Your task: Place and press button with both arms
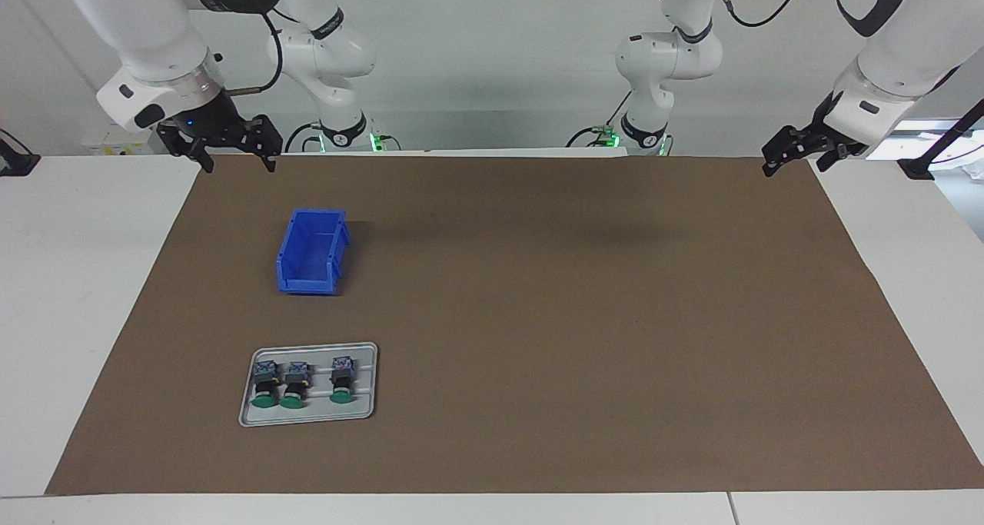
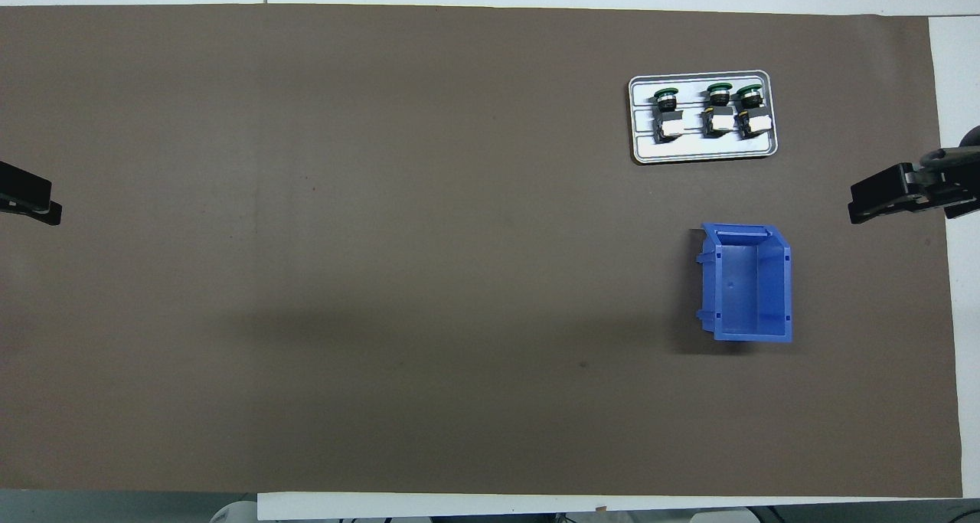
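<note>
You have a white table covered by a large matte brown sheet, flat and uncreased, with a plain white wall above the robots' end. On the sheet, toward the right arm's end, sits a shallow grey metal tray with rounded corners; three buttons lie on their sides in it, in a row, green caps pointing away from the robots, two close together and the third a little apart. Nearer to the robots than the tray stands a blue plastic bin, blocky and open-topped, with nothing visible inside. The right gripper hangs over the middle of the sheet's short edge at its own end, fingers spread, holding nothing. The left gripper waits over the middle of the sheet's edge at its own end, jaws released too. Nothing lies between the grippers and the tray.
</note>
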`<state>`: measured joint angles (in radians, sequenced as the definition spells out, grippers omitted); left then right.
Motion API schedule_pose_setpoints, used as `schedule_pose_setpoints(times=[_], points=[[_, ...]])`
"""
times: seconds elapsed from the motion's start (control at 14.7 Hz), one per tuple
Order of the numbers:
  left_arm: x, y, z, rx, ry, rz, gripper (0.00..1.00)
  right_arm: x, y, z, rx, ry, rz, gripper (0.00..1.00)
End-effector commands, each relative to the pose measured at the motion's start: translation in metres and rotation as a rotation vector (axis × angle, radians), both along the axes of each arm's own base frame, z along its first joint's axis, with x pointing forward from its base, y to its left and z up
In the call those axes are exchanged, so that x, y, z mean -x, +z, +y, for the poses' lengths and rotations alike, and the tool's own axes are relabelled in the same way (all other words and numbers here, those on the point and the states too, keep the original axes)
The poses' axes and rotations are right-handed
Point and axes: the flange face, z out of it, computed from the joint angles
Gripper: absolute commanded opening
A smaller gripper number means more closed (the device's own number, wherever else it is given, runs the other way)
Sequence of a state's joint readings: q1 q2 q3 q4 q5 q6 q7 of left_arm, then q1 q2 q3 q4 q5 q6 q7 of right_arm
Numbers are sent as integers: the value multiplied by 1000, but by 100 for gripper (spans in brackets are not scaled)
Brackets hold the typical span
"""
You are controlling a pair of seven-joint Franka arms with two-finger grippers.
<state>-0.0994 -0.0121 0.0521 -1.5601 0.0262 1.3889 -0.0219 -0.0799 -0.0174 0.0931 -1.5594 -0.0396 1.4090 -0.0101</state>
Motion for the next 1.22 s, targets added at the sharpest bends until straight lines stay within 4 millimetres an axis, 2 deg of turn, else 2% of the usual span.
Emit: schedule_pose_setpoints(times=[0.0, 0.75, 0.88, 1.02, 1.16], points=[[6, 1, 3, -2, 7, -9, 100, 2, -1, -3, -22, 1, -10, 100], [6, 1, 3, -1, 5, -9, 100, 6, -1, 5, -23, 38, 20, 100], [6, 1, 2, -2, 5, -7, 100, -6, -8, 6, -25, 45, -41, 100], [6, 1, 2, -2, 7, -7, 100, -29, -27, 13, -34, 60, -61, 100], [6, 1, 3, -2, 7, -9, 100, -58, -55, 45, -54, 102, -101, 100]])
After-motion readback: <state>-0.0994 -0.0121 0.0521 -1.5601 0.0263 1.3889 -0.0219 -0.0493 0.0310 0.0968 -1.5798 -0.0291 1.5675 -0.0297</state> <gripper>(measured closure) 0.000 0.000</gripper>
